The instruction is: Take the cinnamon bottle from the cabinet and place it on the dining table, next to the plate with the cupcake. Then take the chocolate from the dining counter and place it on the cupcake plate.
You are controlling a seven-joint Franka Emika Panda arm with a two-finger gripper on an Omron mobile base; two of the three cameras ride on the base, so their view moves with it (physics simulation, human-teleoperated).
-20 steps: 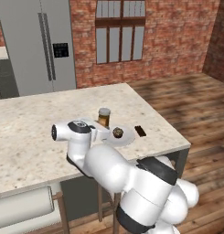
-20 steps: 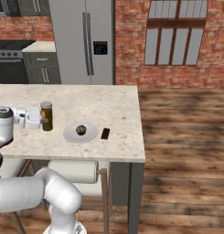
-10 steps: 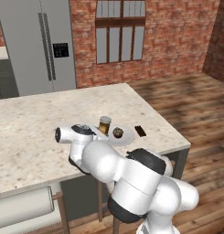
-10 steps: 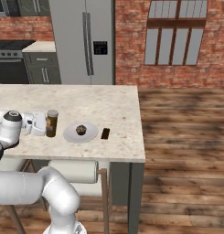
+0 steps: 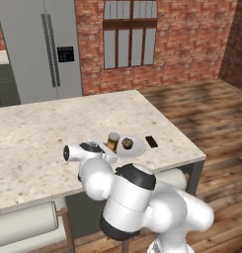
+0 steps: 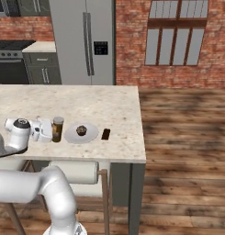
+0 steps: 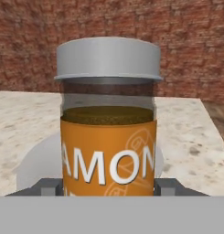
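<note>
The cinnamon bottle (image 7: pixel 109 121) is held in the gripper just above the dining table (image 6: pixel 86 103), its grey cap uppermost and its orange label facing the hand camera; in the right base view the cinnamon bottle (image 6: pixel 57 129) is just beside the plate (image 6: pixel 70 136), at the plate's 9 o'clock. The gripper (image 6: pixel 46 130) is at the bottle's 9 o'clock, with a finger tip (image 7: pixel 48 187) visible on each side of the bottle base, so the fingers hold the jar. The cupcake (image 6: pixel 81 131) rests near the middle of the plate, and the chocolate (image 6: pixel 105 134) lies flat on the tabletop at the plate's 3 o'clock, near it but apart. In the left base view the cinnamon bottle (image 5: pixel 113 141) shows just beyond the wrist, with the cupcake (image 5: pixel 126 144) and the chocolate (image 5: pixel 151 142) following toward 3 o'clock. Judged from this layout, the first step is at its placement stage: the bottle is near the plate but not yet set down. The next move calls for lowering the jar upright onto the table beside the plate, spreading the fingers fully, backing the hand away toward 9 o'clock without tipping the jar, then passing over the plate to reach the chocolate.
</note>
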